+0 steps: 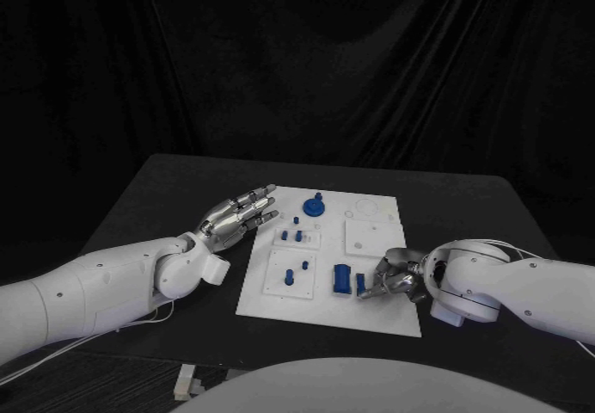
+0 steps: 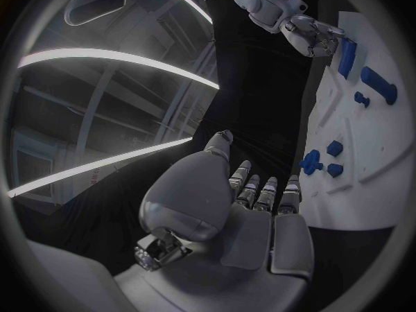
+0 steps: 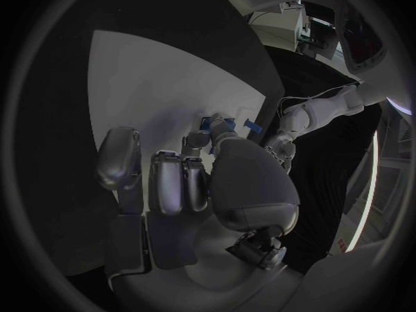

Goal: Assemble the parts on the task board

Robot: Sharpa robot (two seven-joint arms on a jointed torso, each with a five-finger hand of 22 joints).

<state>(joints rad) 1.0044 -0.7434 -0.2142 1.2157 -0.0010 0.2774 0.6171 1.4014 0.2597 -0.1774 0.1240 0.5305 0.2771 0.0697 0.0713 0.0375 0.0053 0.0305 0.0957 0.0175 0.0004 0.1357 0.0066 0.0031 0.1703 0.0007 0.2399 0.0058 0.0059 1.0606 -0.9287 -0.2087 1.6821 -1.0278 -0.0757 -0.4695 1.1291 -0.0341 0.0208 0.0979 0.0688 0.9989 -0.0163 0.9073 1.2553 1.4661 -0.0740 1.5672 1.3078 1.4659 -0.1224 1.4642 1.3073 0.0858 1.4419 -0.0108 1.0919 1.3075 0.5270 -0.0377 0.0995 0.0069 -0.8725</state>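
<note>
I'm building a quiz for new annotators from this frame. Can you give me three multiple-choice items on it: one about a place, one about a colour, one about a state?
1. Where is the right hand?
A. Over the task board's near right part
B. Off the table
C. At the board's far left corner

2. What colour are the parts on the board?
A. Red
B. Blue
C. Yellow

3. How is the left hand?
A. Gripping a part
B. Pressing on the board
C. Holding nothing, fingers apart

Answers:
1 A, the head view shows it there, by a small blue part.
2 B, all are blue on white.
3 C, it sits beside the board's left edge, fingers extended, nothing in it.
</note>
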